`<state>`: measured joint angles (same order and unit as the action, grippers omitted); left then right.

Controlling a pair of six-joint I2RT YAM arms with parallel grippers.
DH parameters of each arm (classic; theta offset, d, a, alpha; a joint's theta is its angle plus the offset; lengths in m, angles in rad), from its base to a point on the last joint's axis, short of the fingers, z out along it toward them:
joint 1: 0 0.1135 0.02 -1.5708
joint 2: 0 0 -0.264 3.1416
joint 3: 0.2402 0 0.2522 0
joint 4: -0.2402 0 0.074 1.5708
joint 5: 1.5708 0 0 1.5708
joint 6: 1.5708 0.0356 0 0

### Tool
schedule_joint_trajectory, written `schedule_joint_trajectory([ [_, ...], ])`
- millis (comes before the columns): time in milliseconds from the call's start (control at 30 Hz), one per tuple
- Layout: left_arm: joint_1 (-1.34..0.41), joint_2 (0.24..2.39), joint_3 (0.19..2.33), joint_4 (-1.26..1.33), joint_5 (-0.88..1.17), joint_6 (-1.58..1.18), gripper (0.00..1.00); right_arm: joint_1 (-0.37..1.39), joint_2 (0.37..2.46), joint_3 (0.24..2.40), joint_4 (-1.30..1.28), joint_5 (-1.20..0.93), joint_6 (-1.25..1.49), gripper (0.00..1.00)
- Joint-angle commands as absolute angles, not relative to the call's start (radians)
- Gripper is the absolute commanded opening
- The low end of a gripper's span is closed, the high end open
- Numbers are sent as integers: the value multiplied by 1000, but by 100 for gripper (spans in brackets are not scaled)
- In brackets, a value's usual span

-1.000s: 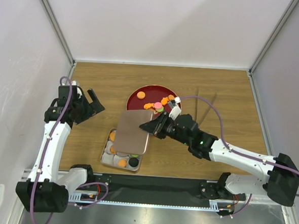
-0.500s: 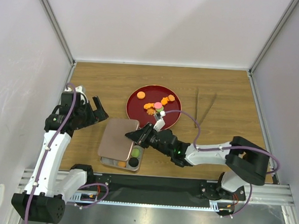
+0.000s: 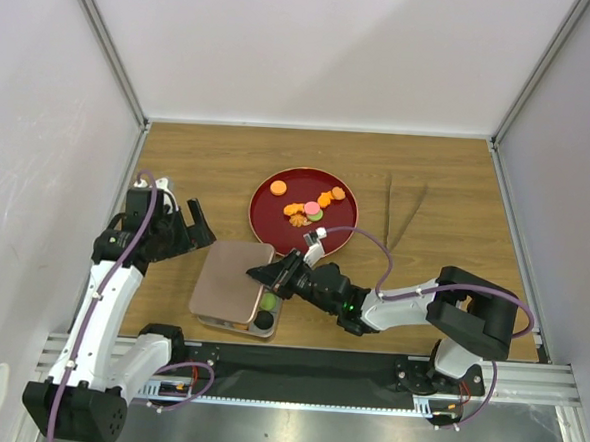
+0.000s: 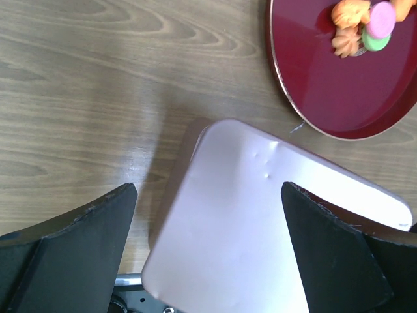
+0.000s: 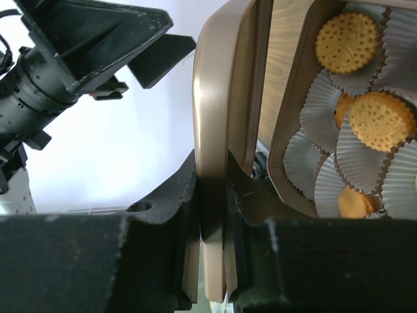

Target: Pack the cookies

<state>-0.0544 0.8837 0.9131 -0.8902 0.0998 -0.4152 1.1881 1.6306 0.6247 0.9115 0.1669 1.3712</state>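
With the right claw (image 3: 272, 274), you are gripping the rounded-square pinkish-brown lid (image 3: 231, 281). The right wrist view shows both fingers (image 5: 186, 235) closed on the lid's rim, with the rim pinched between them. In that view the lid stands apart from the open tin (image 5: 287, 186), and a strip of wooden worktop (image 3: 458, 171) is visible between the two. From above, the lid covers most of the tin. Only the tin's right strip is exposed, showing a green disc, a black disc and an orange one. You cannot confirm from these views whether the lid's left edge rests on the tin or is clear of it. The task's cookies (image 3: 311, 208) are in two places. A small cluster of orange, pink and green discs lies on the red plate (image 3: 272, 210), which sits just beyond the tin at the centre of the worktop, and one orange disc sits apart toward the plate's far left. More cookies (image 5: 381, 120) are already in the tin, each seated in a white pleated paper cup (image 5: 306, 114). Your left claw (image 4: 208, 189) has its jaws spread wide and grips nothing. It hovers at the lid's left side, and its wrist view looks down on the lid between the two fingers (image 4: 71, 241). A thin dark V-shaped tool (image 3: 402, 210) lies on the worktop right of the plate, well apart from both claws.
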Motion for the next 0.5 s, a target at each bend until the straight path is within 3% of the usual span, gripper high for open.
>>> schedule_joint_trajectory([
  [0,-61,893,900,-845,106,-380,100,1189,1634,618,1009,160,1399,0],
  [467,-61,962,850,-790,160,-364,100,1178,1664,568,1057,124,1457,0],
])
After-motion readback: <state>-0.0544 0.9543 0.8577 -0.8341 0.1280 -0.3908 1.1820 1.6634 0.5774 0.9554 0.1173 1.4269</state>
